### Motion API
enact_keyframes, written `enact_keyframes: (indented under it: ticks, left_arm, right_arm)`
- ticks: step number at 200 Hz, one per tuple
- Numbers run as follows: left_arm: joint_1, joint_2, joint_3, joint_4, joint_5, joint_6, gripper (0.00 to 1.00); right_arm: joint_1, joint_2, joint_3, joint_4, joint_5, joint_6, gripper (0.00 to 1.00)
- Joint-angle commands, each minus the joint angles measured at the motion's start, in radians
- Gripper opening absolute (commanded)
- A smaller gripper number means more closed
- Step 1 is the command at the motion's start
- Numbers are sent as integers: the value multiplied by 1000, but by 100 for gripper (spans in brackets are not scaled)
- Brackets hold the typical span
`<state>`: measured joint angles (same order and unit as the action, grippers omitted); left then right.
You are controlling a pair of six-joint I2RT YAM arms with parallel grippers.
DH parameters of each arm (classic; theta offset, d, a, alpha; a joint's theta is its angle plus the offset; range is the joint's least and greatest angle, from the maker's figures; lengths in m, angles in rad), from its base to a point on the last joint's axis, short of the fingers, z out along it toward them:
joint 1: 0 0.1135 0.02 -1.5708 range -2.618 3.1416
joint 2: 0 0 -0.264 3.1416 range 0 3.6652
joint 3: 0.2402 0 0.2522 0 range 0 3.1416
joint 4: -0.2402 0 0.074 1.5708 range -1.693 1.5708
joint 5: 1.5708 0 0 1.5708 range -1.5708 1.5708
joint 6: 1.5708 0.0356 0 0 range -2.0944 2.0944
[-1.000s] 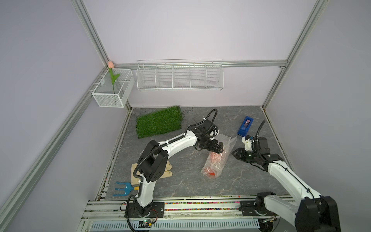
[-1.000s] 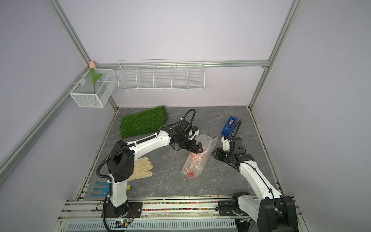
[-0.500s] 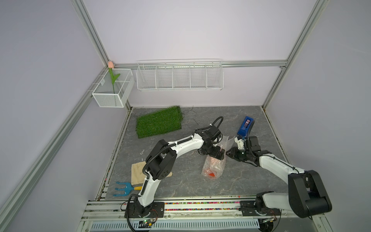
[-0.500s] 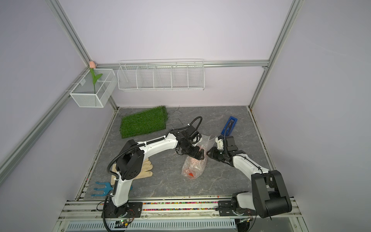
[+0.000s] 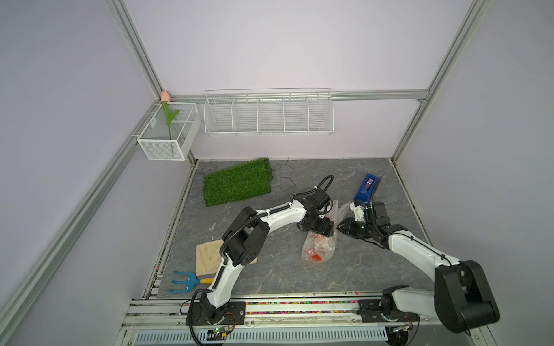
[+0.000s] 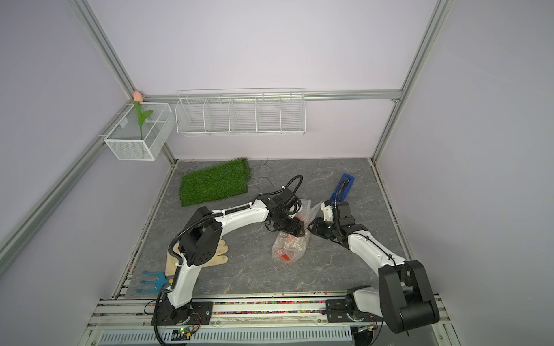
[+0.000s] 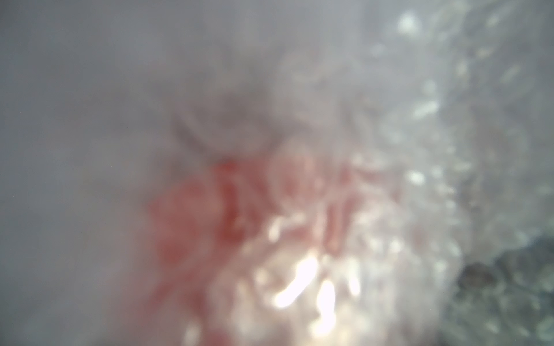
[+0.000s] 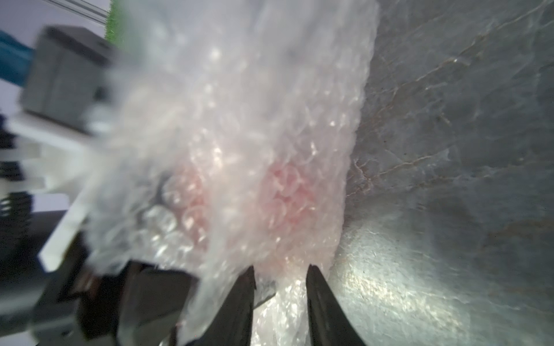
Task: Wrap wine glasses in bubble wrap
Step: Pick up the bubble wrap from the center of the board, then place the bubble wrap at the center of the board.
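Covering one goblet (image 5: pixel 315 256), one bubble wrap (image 5: pixel 328 245)

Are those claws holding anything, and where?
The right gripper pinches an edge of the clear crinkly bubble wrap covering the red-orange plastic goblet. The left gripper: cannot be told.

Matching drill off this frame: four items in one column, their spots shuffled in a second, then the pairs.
1. goblet
2. grass mat
3. tulip
4. hand rake

A. standing in the white mesh basket
B. near end of the floor, beside the glove
C. inside the bubble wrap
D. far end of the floor, lying flat

Pairs: 1-C, 2-D, 3-A, 4-B
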<state>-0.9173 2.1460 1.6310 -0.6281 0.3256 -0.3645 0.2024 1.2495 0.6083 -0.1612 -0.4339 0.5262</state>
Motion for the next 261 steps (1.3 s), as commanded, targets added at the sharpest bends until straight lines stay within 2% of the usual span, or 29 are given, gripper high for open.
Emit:
enact_keyframes:
  ticks: [1,12,43,76,101,130,162,187,206,215,242,261]
  left_arm:
    - [25,-61,-85,127,22,-16,69]
    - [29,-101,-116,171,9,0,66]
    - [29,-227,-210,302,-66,64,64]
    - [30,-393,-448,709,-99,108,63]
    - [29,-453,-613,1037,-123,174,63]
    - [28,-424,-804,1532,-133,238,67]
    - [23,-249,-929,2042,-131,281,68]
    - [-8,-203,-937,2045,-161,354,68]
    - [-12,-170,-936,2045,-155,344,68]
    - [-16,-155,-939,2045,-160,346,68]
    - [-22,-134,-958,2045,-158,358,68]
    - [-23,-115,-968,2045,-149,364,69]
  right_arm:
    - [-37,-90,43,-75,22,-28,33]
    - [-44,-145,60,-118,39,-42,33]
    - [-52,-313,137,-262,121,-92,36]
    - [-54,-416,200,-347,148,-121,37]
    - [-53,-431,220,-359,123,-123,37]
    - [-54,-385,233,-343,71,-136,37]
    - [-46,-339,243,-276,32,-142,37]
    - [-18,-281,263,-235,25,-149,37]
    - [-3,-231,306,-221,23,-153,36]
    - [43,-210,316,-213,28,-157,36]
    - [94,-134,343,-185,62,-178,37]
    - [123,-75,377,-184,40,-177,36]
